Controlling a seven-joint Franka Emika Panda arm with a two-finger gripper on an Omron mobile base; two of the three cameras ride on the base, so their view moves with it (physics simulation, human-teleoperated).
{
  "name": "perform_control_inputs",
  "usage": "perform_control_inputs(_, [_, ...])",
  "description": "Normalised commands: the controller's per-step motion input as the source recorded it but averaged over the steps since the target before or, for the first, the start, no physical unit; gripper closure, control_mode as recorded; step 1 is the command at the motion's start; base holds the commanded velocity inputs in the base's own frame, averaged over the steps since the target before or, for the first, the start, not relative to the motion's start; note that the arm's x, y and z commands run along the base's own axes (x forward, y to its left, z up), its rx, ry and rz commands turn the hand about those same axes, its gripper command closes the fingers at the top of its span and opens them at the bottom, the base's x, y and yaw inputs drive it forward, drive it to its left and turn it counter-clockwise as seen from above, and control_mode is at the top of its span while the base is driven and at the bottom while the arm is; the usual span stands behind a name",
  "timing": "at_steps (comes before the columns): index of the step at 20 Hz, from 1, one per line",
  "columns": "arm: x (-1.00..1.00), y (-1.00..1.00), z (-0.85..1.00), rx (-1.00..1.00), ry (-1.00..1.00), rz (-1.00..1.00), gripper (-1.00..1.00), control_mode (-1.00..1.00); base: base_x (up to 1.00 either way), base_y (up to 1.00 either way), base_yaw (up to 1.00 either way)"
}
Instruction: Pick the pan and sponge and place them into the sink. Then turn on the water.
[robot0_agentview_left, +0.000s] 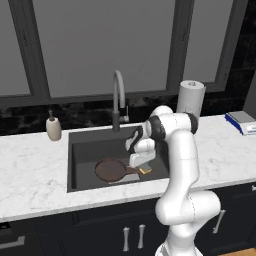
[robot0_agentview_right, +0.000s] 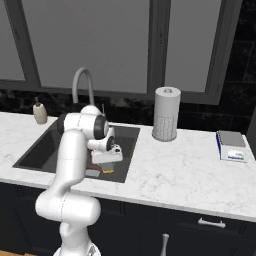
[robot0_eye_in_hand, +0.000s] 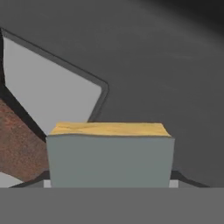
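The small rectangular yellow sponge is seen low in the large dark grey rectangular sink, right at the two-finger gripper, just beside the handle of the round reddish-brown frying pan, which lies on the basin floor. Whether the pincer is clamped on the sponge or has let it go cannot be told; the fingertips are hidden.

Risks, as judged:
- The sponge may be dragged up if it is not fully released.
- The pan handle may be knocked on retreat.
- The tall arched grey faucet may be clipped by the wrist.

The right sink wall is close by. Open room is left upward and over the basin's left half.
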Motion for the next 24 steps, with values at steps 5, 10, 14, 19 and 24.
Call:
perform_control_inputs(5, [0.06, 0.00, -0.05, 0.00, 0.00, 0.00, 1.00, -1.00, 0.00, 0.00, 0.00])
perform_control_inputs(10, [0.00, 0.00, 0.00, 0.00, 0.00, 0.00, -1.00, -1.00, 0.00, 0.00, 0.00])
perform_control_inputs(14, [0.00, 0.00, 0.07, 0.02, 0.00, 0.00, -1.00, -1.00, 0.00, 0.00, 0.00])
perform_control_inputs(19, [-0.09, 0.00, 0.72, 0.09, -0.10, -0.01, -1.00, -1.00, 0.00, 0.00, 0.00])
perform_control_inputs(24, [-0.17, 0.00, 1.00, 0.15, -0.13, -0.03, -1.00, -1.00, 0.00, 0.00, 0.00])
